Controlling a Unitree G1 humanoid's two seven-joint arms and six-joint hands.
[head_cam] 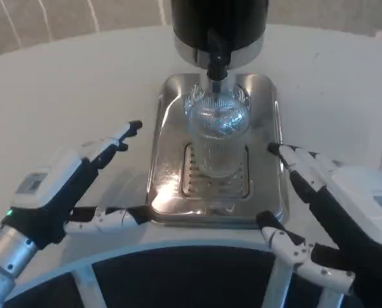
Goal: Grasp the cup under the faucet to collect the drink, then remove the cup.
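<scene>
Robot hand, left (pixel 75 186): spread wide, empty, beside tray (pixel 268 115).
Robot hand, right (pixel 335 205): wide too, holding nothing.
Risk: cup (pixel 218 138) clear and slick; an off-centre squeeze may tip it under faucet (pixel 216 61).

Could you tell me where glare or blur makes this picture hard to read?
In the head view, bright glare sits on the steel drip tray near its front left corner; the clear cup under the faucet shows reflections that hide whether it holds liquid; the whole frame is slightly soft, so the left robot hand and right robot hand lack fine detail.
</scene>
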